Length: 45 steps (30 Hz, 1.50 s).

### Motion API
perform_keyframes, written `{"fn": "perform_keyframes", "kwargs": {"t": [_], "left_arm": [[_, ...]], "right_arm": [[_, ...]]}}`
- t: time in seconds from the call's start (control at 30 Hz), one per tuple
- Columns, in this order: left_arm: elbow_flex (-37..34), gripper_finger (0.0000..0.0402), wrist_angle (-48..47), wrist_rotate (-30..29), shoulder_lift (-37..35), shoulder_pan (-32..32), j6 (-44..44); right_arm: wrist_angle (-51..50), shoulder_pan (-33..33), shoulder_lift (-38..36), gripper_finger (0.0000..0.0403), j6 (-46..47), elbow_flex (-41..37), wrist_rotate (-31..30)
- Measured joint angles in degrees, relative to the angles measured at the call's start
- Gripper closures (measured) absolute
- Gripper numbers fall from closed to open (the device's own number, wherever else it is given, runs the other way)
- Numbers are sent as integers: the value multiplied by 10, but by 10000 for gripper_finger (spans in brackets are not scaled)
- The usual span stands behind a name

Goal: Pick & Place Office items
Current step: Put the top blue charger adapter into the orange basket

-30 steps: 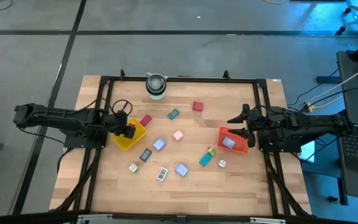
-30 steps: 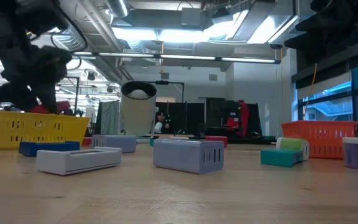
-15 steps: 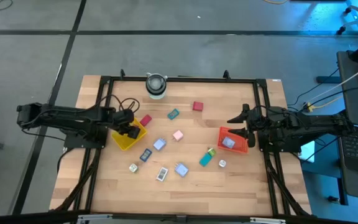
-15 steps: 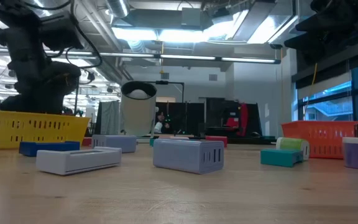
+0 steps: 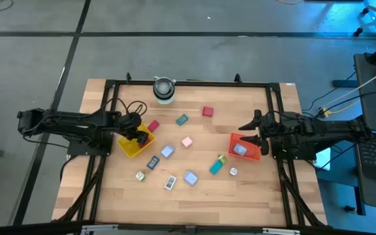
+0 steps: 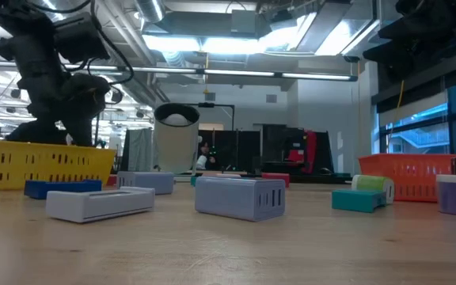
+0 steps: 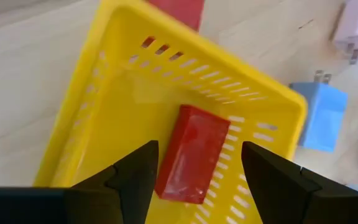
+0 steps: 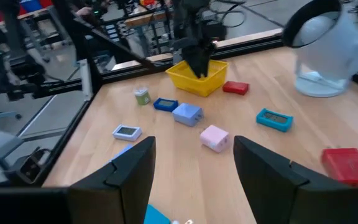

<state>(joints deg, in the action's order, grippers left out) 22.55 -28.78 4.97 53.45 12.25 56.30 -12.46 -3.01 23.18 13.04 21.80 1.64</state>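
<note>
Hovering over the yellow slotted plastic tray [image 7: 92,124], the left gripper [image 7: 194,177] has its jaws parted above a red rectangular block [image 7: 194,152] lying loose inside, the right gripper [image 8: 191,162] likewise parted, while roughly ten office items [image 5: 187,141] beside that tray await sorting.

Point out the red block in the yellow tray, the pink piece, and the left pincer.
red block [image 7: 193,154], left wrist view, top face.
pink piece [image 5: 187,141], high view, centre.
left pincer [image 7: 194,177], left wrist view, midway between fingertips.
</note>
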Motion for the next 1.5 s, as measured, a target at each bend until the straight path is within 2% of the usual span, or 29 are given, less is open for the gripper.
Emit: {"fn": "perform_keyframes", "kwargs": {"t": [0.13,0.27,0.33,0.43,0.53,0.67,0.77,0.93,1.07,1.17,1.33,1.5], "left_arm": [[13,173,40,13,0,0,-19],[71,173,28,22,-12,0,-70],[110,174,7,7,-24,0,-101],[168,175,-13,-47,-51,0,-161],[199,175,13,-141,-88,-6,-241],[191,175,76,-251,-134,-21,-368],[144,175,142,-283,-161,-28,-420],[14,176,320,-260,-198,-15,-454],[-58,176,412,-187,-194,14,-393],[-75,176,431,-149,-171,28,-371],[-74,175,490,-101,-133,31,-394],[-37,175,433,-80,-97,30,-385]], "right_arm": [[-4,0,0,186,0,0,-1],[-4,0,-1,186,1,0,-25],[-4,0,-6,186,1,0,-25],[-4,0,-13,186,7,0,-28],[-4,0,-24,186,27,0,-65],[-5,0,-35,186,45,0,-121],[-35,0,-37,186,45,5,-129],[-123,0,-38,186,39,35,-136],[-138,0,-41,186,32,40,-148],[-121,0,-41,186,59,40,-157],[-121,0,-41,186,58,40,-183],[-124,0,-37,186,74,40,-192]]}}
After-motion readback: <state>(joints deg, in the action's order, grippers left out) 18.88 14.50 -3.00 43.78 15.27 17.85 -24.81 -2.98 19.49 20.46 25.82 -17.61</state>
